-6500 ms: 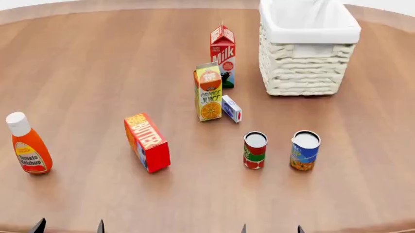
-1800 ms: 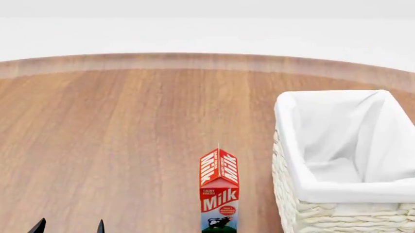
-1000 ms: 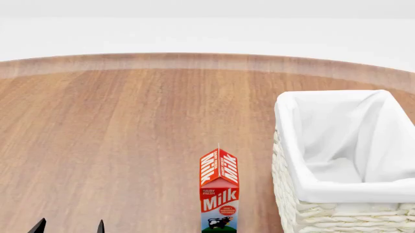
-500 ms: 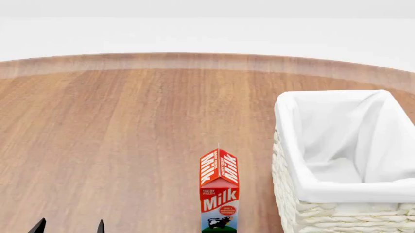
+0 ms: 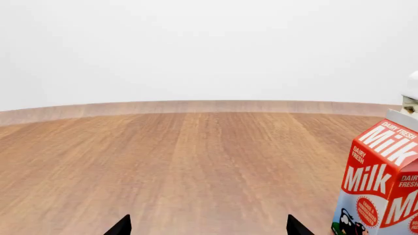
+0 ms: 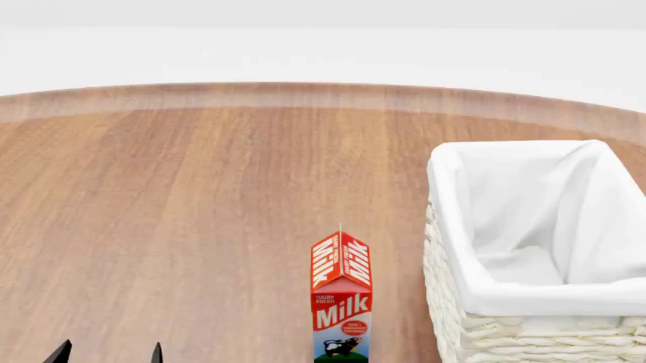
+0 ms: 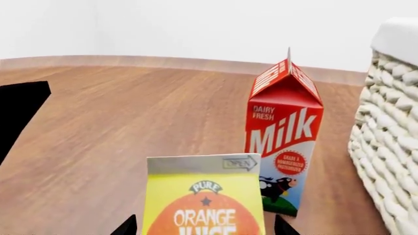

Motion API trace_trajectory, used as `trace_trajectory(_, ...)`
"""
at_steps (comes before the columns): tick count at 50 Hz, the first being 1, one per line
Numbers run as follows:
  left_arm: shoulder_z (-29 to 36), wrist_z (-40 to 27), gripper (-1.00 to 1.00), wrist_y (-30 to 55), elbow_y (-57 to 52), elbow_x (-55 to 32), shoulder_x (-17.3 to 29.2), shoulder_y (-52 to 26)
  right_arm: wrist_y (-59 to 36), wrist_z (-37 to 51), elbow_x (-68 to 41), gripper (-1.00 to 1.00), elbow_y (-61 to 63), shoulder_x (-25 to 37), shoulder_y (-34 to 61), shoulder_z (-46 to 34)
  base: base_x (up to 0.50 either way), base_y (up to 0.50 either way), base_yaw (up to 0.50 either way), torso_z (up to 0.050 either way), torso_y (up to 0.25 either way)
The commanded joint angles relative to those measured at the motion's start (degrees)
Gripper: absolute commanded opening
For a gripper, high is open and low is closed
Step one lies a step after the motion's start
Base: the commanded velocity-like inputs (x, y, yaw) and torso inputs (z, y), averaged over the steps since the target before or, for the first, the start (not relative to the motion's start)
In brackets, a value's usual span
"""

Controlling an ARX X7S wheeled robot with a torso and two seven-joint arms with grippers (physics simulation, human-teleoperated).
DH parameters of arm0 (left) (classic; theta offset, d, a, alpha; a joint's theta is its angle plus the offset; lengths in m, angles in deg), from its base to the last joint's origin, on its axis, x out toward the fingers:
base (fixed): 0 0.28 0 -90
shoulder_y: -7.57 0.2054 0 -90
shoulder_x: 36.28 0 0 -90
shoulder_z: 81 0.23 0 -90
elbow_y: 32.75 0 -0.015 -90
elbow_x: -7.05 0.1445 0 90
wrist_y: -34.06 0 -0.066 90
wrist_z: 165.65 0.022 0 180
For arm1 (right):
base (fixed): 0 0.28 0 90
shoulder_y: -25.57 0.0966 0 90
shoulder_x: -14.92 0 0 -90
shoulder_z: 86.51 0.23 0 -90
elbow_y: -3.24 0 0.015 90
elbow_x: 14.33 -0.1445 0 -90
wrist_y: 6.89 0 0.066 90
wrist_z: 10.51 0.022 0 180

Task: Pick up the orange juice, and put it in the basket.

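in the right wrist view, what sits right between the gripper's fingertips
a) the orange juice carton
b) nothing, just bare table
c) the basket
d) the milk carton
a: in the right wrist view the orange juice fills the space between the two dark tips of the right gripper, while the Milk carton stands farther back on the table, beside the basket.

Light: bright, even, source not discernible.
Shadows: faint, soft ones inside the cream-white woven wicker basket (image 6: 535, 249).
Glare: none.
Focus: sharp in the head and left wrist views, soft in the right wrist view, no edge distortion.
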Motion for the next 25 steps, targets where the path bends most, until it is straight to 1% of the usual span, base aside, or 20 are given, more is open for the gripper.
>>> trace_trajectory(1,0.25,-0.23,1.0,-0.08,0.02,-0.19,0.19,-0.06,0.62,0.11,-0.27,1.0,-0.97,-0.04,0.14,-0.55,0.0,0.0,0.0,0.0,0.0)
trace_trajectory(25,0.77,-0.68,1.0,-0.23,0.08,-0.58,0.58,-0.17,1.79,0.31,-0.49,1.0,-3.77,-0.44,1.26,-1.79,0.0,0.0,0.0,0.0,0.0)
